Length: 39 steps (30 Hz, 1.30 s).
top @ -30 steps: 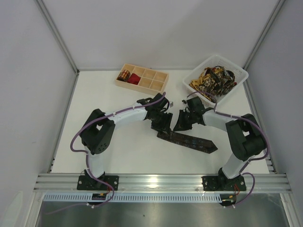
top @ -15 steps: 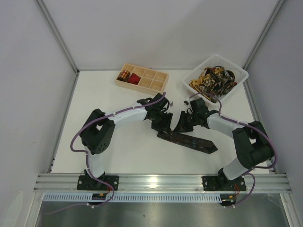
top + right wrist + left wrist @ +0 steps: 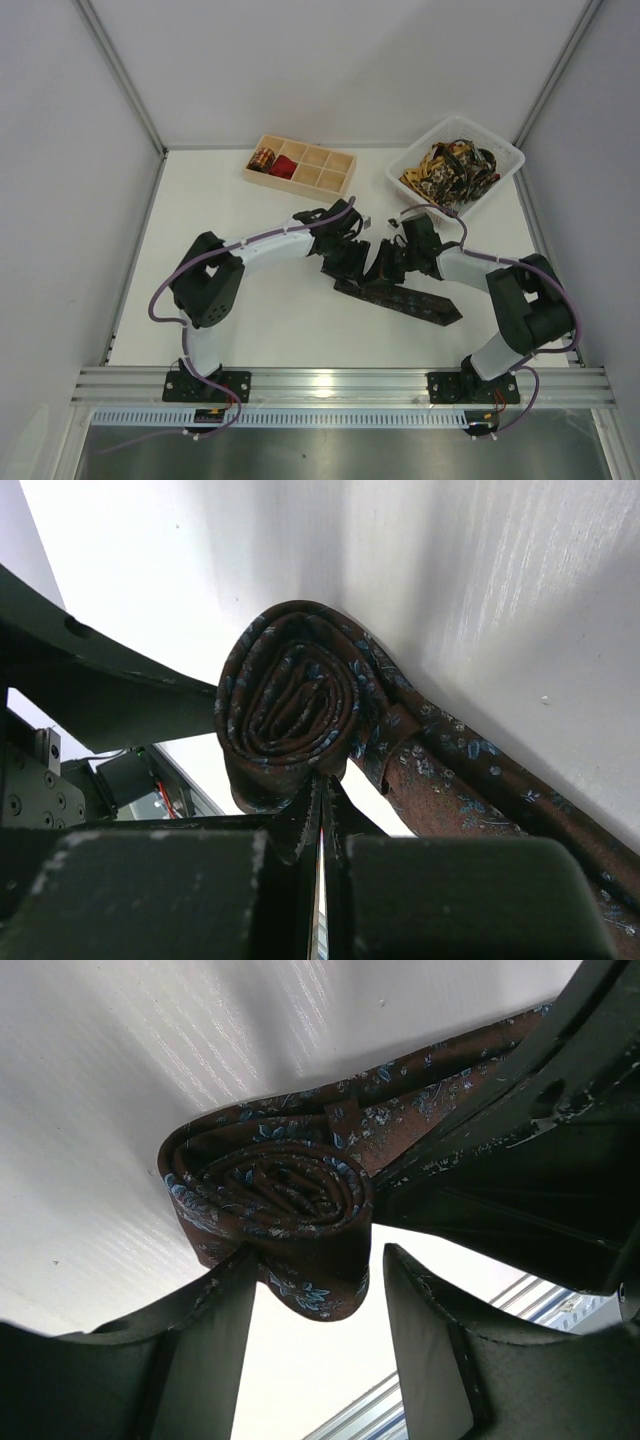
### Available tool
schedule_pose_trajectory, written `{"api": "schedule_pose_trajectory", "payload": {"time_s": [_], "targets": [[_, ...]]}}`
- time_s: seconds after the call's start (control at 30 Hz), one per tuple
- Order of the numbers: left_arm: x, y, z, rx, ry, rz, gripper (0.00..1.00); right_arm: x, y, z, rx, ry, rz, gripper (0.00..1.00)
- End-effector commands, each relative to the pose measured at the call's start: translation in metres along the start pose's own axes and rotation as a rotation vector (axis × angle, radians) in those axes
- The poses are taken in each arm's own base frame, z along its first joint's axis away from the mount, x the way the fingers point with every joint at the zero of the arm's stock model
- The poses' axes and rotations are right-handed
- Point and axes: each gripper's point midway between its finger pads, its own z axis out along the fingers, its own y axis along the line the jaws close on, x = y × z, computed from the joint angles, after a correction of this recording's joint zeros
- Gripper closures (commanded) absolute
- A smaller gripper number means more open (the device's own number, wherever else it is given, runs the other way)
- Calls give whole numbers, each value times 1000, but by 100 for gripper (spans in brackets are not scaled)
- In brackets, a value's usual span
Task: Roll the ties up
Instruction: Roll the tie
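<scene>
Brown fabric, blue flowers: the tie's coil [image 3: 270,1200] sits right between the fingers of the left gripper [image 3: 318,1260]. Its jaws are spread either side, cradling rather than squeezing, I'd say to stop the roll springing loose. Opposite, the right gripper [image 3: 322,792] is clamped tight, tips against the coil's outer wrap; whether cloth is nipped there, can't tell. The unrolled tail [image 3: 425,305] runs flat on the table [image 3: 250,310] under and past the right hand, so that arm crowds the stretch left to roll. Well beyond both hands sits the wooden tray [image 3: 300,184] with a gold coil [image 3: 263,158] and a red one [image 3: 287,166]. Beyond the right hand, the white basket [image 3: 505,158] of patterned ties [image 3: 450,170] waits.
</scene>
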Motion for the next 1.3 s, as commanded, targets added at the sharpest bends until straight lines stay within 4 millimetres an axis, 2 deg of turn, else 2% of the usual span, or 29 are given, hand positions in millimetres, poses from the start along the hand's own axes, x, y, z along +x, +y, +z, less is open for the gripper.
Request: {"api": "schedule_pose_trajectory", "payload": {"time_s": [0.0, 0.43, 0.7, 1.07, 1.17, 1.27], "targets": [[-13, -14, -11, 17, -45, 32, 41, -4, 4, 1, -36, -10, 3, 100], [-23, -36, -17, 55, -76, 43, 42, -4, -1, -3, -36, -14, 10, 100], [-20, -49, -11, 84, -71, 51, 41, -1, -10, -5, -25, -13, 23, 100], [-13, -45, 7, 67, -47, 53, 42, 0, -32, -13, 99, -12, 11, 100], [-13, -44, 8, 64, -45, 57, 41, -7, -32, -21, 129, -39, -11, 100], [-15, -45, 7, 70, -52, 61, 42, -16, -18, -31, 102, -65, -32, 100]]}}
